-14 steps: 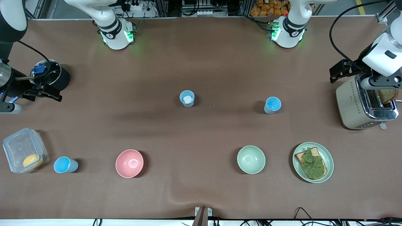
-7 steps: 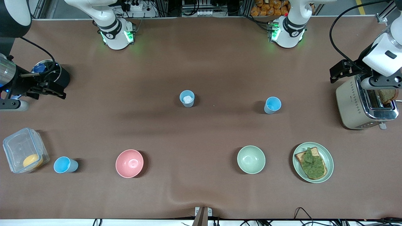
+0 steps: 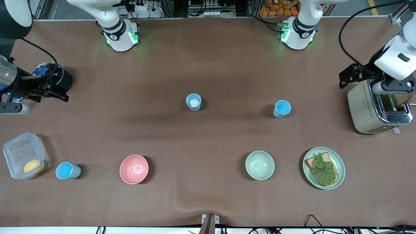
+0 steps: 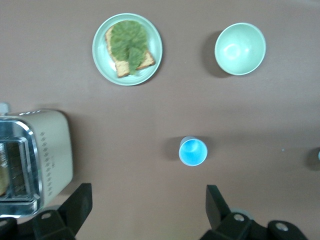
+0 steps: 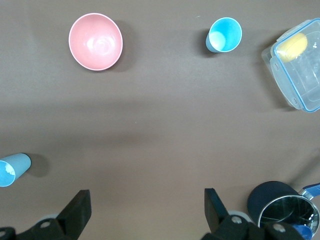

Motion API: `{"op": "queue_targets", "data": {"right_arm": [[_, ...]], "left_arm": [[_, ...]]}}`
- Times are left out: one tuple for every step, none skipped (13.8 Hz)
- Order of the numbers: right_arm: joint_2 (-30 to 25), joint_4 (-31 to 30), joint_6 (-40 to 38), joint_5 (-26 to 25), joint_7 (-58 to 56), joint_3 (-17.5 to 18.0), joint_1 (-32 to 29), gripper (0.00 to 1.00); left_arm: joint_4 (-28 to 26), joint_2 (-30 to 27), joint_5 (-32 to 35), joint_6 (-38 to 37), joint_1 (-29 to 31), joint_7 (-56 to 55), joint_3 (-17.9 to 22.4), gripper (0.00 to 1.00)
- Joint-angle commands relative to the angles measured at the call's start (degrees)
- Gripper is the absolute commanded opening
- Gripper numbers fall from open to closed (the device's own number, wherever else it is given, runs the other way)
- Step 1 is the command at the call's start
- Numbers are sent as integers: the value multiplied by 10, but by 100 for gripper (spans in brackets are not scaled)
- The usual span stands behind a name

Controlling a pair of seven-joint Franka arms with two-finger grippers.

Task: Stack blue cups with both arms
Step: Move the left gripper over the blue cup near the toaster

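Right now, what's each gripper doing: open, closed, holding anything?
Left gripper: open, holding nothing, up over the toaster.
Right gripper: open, holding nothing, up over the black pot.

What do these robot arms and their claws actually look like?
Both arms are glossy white with black joint bands and green-lit bases. A black cable loops along each. The left gripper and right gripper are black, each with two blocky fingers.
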Motion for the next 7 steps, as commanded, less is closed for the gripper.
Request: {"op": "queue_targets", "data": {"right_arm": [[-19,-19,-1,-1,1,2,-1,100],[-19,-19,0,-1,1,2,-1,100],[-19,-19,-1,-1,1,2,-2,100],[-19,-19,-3,-1,0,2,-3,100],[-19,-19,-3,-1,0,2,-4,100],[-19,-19,-2,-1,0,2,-4,100],[-19,-19,-2,-1,0,2,-4,100]], "left_arm": [[-9,14,-13,18,5,0,0,100],[-22,31,-10,21,4,0,0,100],[-29,32,1,29,1,-2,-1,100],[-31,36,3,31,1,-2,-1,100],[-33,42,3,31,-1,-2,-2,100],[-38,47,4,31,-2,-2,-3,100],[-49,58,4,34,-1,-1,-3,100]]}}
